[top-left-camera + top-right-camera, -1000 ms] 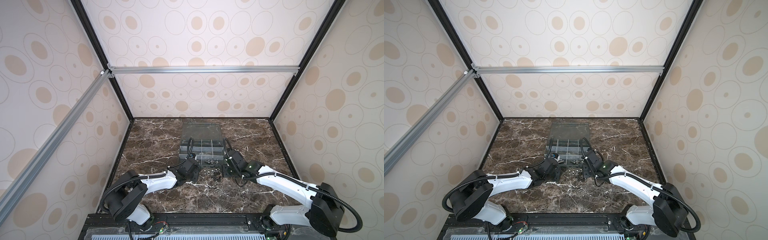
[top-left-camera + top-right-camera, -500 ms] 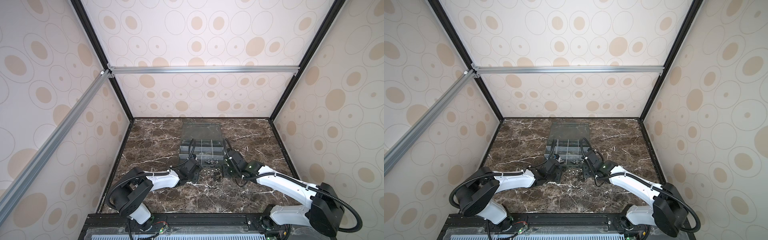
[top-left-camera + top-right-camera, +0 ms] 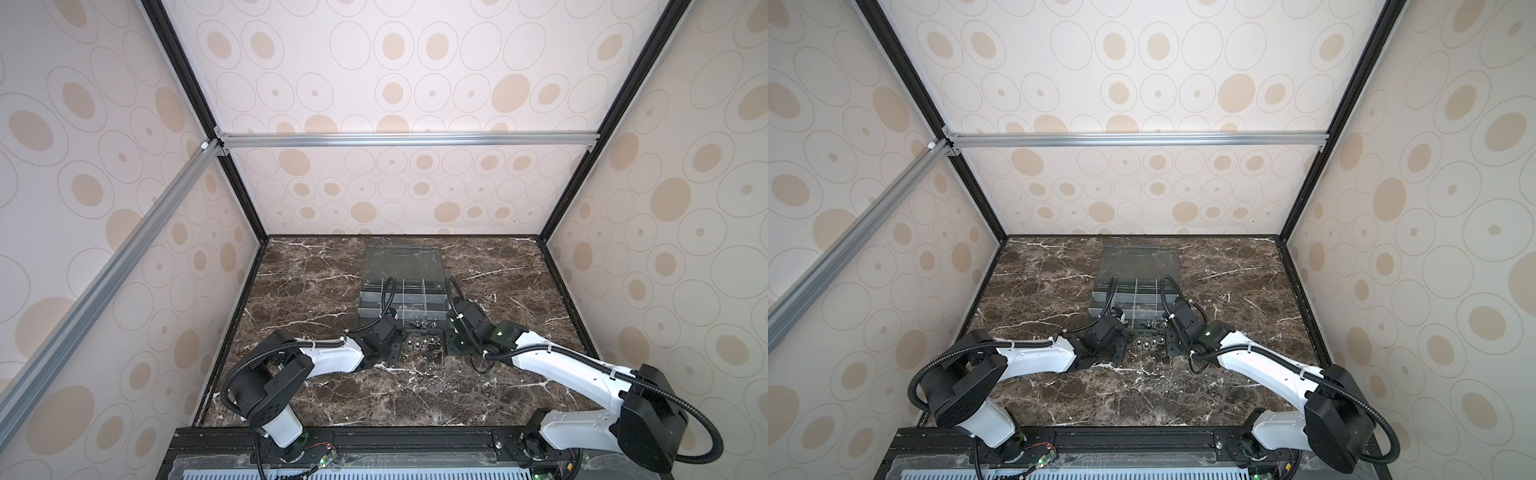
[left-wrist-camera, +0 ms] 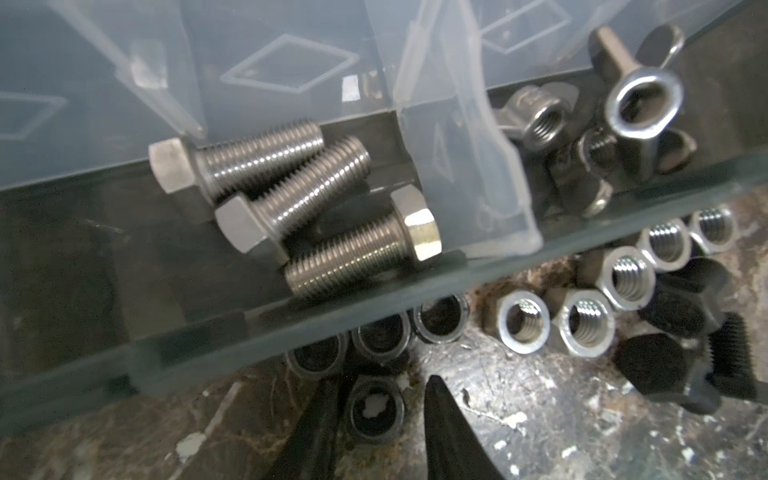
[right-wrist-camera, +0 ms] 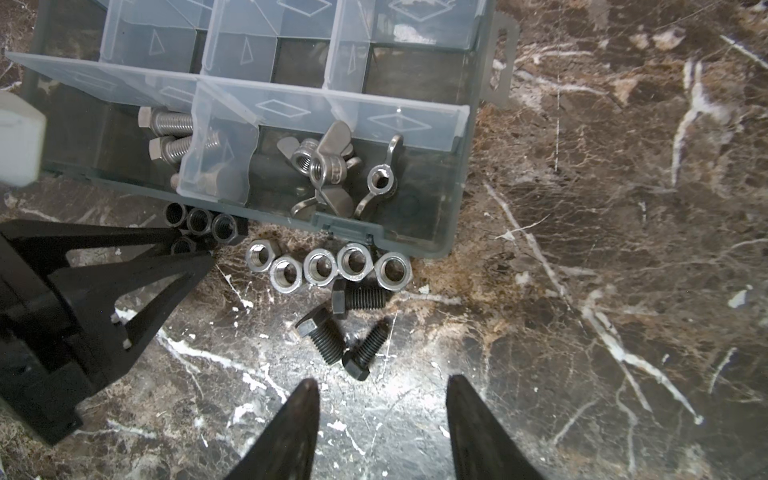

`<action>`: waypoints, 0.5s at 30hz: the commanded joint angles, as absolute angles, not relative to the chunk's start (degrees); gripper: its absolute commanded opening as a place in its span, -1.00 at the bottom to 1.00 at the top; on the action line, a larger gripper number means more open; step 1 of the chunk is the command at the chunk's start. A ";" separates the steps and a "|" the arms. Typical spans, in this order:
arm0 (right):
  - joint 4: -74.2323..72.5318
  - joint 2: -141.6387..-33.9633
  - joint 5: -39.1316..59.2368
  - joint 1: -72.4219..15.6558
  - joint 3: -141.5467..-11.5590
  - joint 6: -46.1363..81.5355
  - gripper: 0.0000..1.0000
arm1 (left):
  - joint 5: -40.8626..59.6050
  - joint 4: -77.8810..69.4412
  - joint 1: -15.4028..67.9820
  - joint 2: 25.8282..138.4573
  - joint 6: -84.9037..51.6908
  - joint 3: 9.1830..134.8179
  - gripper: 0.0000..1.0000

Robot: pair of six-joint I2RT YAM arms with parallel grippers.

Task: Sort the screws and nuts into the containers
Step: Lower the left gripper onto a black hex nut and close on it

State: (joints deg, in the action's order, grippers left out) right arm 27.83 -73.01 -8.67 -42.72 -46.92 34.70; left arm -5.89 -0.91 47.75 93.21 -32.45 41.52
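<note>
Down on the brown marble tabletop [image 5: 582, 291], the left gripper [image 4: 379, 384] stands parted around one dark hexagonal nut [image 4: 376, 409], a gap showing on one side. Three silvery hex-head screws [image 4: 291, 195] lie in a cell [image 4: 104, 257] of the grey translucent organizer box [image 5: 419, 243], with wing nuts [image 5: 328, 166] in the next cell. Five silver nuts [image 5: 320, 266] and three black screws [image 5: 328, 336] lie just outside, where the right gripper [image 5: 383, 378] hangs spread and empty.

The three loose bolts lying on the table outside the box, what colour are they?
The bolts are black; the right wrist view shows it best.
</note>
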 commanded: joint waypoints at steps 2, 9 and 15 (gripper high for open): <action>28.56 -73.54 -8.88 -42.44 -46.54 35.43 0.05 | -7.68 0.10 48.15 94.74 -31.49 42.61 -0.38; 28.58 -73.66 -8.88 -42.45 -46.46 35.68 0.06 | -9.13 0.86 48.37 95.27 -31.12 42.54 -0.51; 28.58 -73.56 -8.88 -42.43 -46.46 35.61 0.05 | -9.43 1.74 48.42 94.03 -30.50 41.76 -0.61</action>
State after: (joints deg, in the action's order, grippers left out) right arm 27.83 -73.01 -8.67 -42.72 -46.92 34.76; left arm -7.81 -1.02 48.27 93.58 -31.81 41.60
